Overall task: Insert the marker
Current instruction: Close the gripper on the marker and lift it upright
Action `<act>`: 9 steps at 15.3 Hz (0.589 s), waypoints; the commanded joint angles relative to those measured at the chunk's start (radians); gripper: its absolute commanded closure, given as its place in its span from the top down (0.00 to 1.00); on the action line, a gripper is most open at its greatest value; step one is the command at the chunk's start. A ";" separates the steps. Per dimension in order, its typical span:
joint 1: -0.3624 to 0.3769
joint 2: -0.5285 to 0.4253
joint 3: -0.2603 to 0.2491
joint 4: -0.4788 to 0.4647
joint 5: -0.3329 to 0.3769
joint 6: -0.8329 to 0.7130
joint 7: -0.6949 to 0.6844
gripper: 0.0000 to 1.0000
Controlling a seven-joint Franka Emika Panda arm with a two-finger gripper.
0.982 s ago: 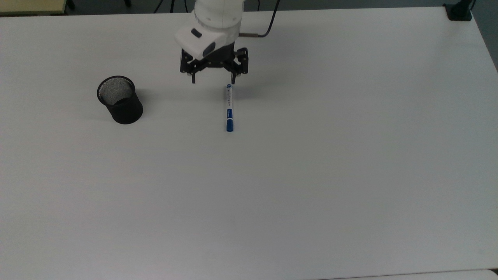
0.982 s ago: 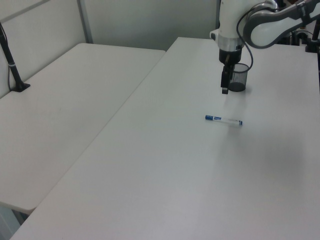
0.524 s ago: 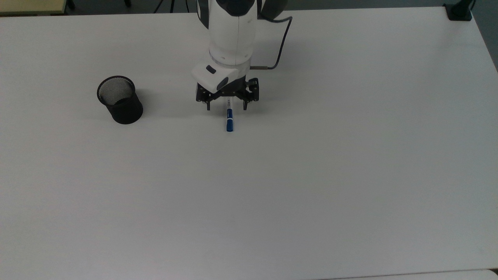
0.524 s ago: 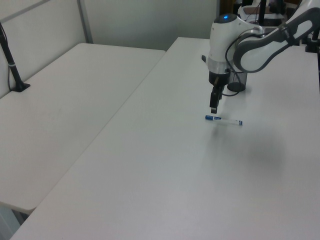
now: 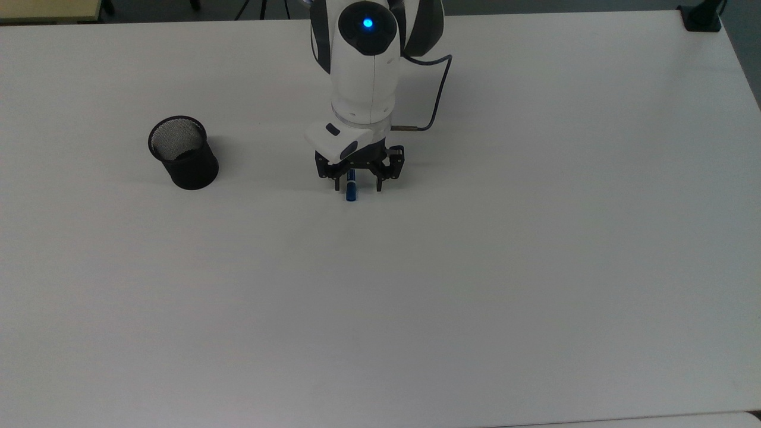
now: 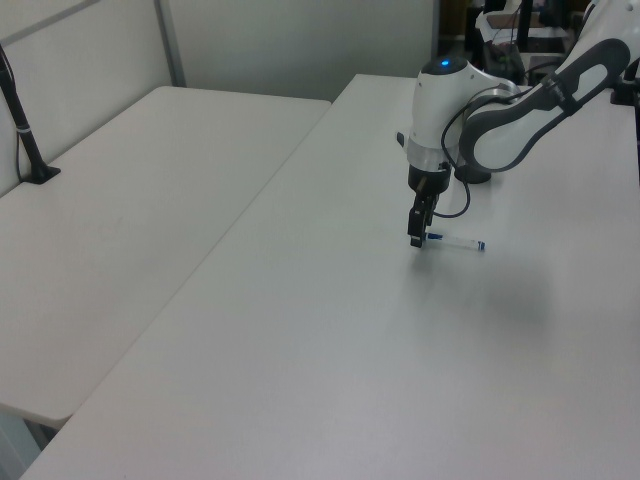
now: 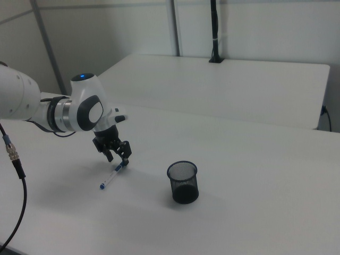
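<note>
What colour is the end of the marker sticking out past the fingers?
Blue; the marker tip shows best in the top view, just below the gripper.

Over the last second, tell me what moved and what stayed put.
The claw travelled along the pen toward the top view's bottom and came down; its open fingers now straddle the pen's capped end. It has not closed on anything. The pen lies flat on the table where it was, and the black mesh cup has not moved.
</note>
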 commanded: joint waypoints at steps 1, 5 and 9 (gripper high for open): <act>0.009 0.017 -0.007 -0.004 -0.020 0.046 0.027 0.56; 0.009 0.022 -0.007 -0.004 -0.046 0.047 0.027 0.17; -0.003 -0.024 -0.010 0.025 -0.037 0.032 0.028 0.00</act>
